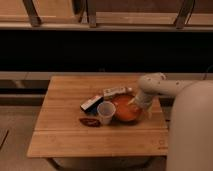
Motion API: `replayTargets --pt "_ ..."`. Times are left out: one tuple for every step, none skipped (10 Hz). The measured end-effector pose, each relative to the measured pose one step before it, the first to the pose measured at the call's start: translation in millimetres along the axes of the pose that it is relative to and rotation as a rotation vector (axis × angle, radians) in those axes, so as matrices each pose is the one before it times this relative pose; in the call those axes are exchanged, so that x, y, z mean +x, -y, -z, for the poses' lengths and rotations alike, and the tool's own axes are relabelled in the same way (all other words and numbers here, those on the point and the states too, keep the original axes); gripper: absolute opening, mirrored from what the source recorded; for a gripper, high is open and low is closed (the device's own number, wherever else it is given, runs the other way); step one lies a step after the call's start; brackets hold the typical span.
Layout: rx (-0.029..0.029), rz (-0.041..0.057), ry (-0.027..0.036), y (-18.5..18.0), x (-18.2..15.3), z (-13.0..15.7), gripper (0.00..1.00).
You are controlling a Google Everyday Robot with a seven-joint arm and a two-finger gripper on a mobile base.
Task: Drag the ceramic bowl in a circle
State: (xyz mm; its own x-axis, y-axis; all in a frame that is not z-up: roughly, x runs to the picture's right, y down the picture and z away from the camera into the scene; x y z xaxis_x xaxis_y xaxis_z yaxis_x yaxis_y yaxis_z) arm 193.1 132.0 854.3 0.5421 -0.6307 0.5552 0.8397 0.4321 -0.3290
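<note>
On the wooden table (65, 140), the gripper (136, 104), seemingly wide, sits at the ceramic bowl (123, 113), near the table's right edge.

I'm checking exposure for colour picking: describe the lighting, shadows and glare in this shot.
Camera view: dim, warm light overall; the band behind the light wooden table is nearly black; the gripper sits at the right rim of the round, glossy orange-red ceramic bowl, which shows no harsh glare.

Rounded off-white arm (161, 86); gripper (137, 103) at the ceramic bowl (124, 114).
</note>
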Motion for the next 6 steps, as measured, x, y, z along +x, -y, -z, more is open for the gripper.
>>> replayTargets --pt "-0.01697 0.00525 -0.01231 6.55 1.05 2.46 0.80" --pt "-0.01166 0.00189 -0.00581 0.23 0.81 0.79 0.80" --pt "-0.00250 -0.00243 -0.00188 -3.22 1.15 0.15 0.77" --pt "-0.00249 -0.00104 0.00172 -1.10 -0.30 -0.04 0.74" --pt "0.00105 0.00190 -0.00042 1.49 -0.22 0.02 0.76" --pt "0.00356 -0.00010 0.00123 2.08 -0.63 -0.02 0.80"
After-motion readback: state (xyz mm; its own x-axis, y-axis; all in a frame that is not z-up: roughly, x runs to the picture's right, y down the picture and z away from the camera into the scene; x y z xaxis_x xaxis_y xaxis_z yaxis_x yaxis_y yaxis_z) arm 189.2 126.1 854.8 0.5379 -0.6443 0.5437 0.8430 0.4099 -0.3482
